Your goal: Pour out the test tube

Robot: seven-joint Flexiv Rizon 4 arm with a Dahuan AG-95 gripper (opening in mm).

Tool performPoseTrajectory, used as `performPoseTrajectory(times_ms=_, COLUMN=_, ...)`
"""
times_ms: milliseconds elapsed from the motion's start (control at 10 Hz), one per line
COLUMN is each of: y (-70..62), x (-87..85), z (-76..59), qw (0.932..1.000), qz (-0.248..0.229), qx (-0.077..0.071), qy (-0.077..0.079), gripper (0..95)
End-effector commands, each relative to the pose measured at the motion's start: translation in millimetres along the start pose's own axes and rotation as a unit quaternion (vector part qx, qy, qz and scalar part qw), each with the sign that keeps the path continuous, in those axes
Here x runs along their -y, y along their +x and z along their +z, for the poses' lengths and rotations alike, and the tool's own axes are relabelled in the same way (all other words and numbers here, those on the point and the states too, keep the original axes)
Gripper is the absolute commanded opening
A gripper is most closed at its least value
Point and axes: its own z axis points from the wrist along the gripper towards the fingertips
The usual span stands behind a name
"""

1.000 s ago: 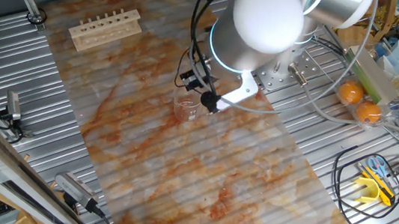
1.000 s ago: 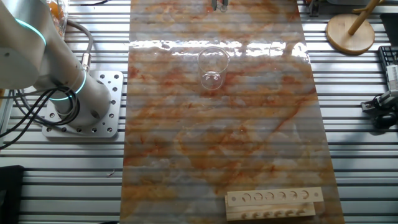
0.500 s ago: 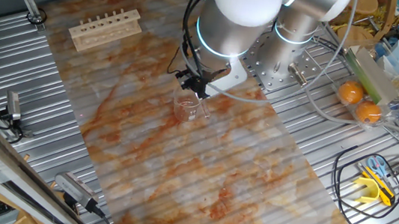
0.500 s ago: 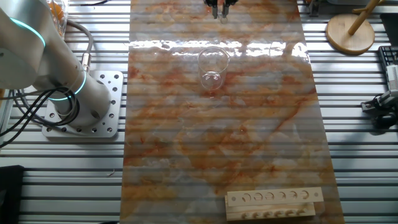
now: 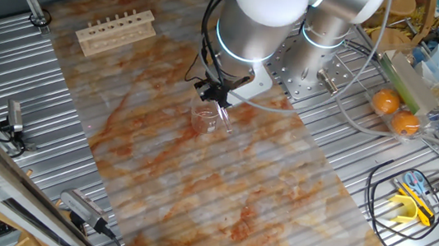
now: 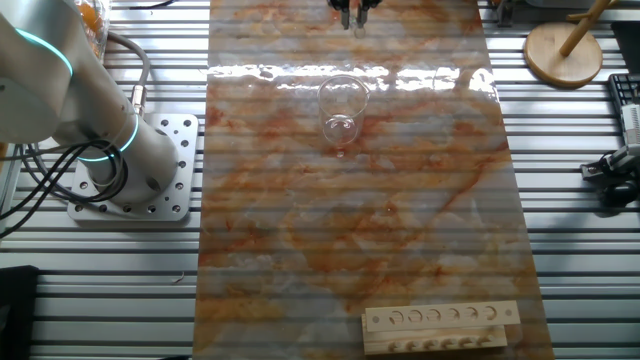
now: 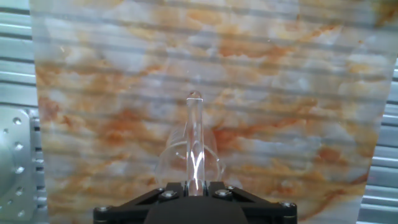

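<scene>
In the hand view the test tube (image 7: pixel 194 140) is seen clamped in the gripper (image 7: pixel 194 186), above the beaker (image 7: pixel 168 158). From one fixed view, the tube is barely discernible over the counter (image 5: pixel 221 181).

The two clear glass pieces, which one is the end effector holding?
The slim test tube, clamped in the end effector. The wider beaker stands free on the table beneath it.

There is one test tube (image 7: pixel 194 140), one glass beaker (image 6: pixel 340 106), one wooden rack (image 6: pixel 441 326) showing a single row of six holes, two oranges (image 5: pixel 396 112), one round wooden stand (image 6: pixel 563 48), and one robot arm (image 5: pixel 269 17) with one hand (image 7: pixel 194 194).
</scene>
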Motion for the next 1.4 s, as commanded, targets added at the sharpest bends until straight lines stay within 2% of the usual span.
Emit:
performPoseTrajectory(times_ms=100, y=-3.9, x=1.7, z=5.4, qw=1.0, qz=0.004, qx=0.005, qy=0.002, gripper=0.0)
performPoseTrajectory(times_ms=400, y=-8.2, x=2.4, z=11.6, qw=0.9999, qz=0.008, qx=0.013, qy=0.006, gripper=0.0)
performPoseTrajectory(times_ms=600, y=-8.9, x=3.4, z=16.7, qw=0.9996, qz=0.012, qx=0.024, qy=0.01, gripper=0.0)
performPoseTrajectory(times_ms=700, y=-9.3, x=4.0, z=20.3, qw=0.9992, qz=0.016, qx=0.035, qy=0.012, gripper=0.0)
performPoseTrajectory(times_ms=1400, y=-14.8, x=5.4, z=33.0, qw=0.9973, qz=0.027, qx=0.065, qy=0.02, gripper=0.0)
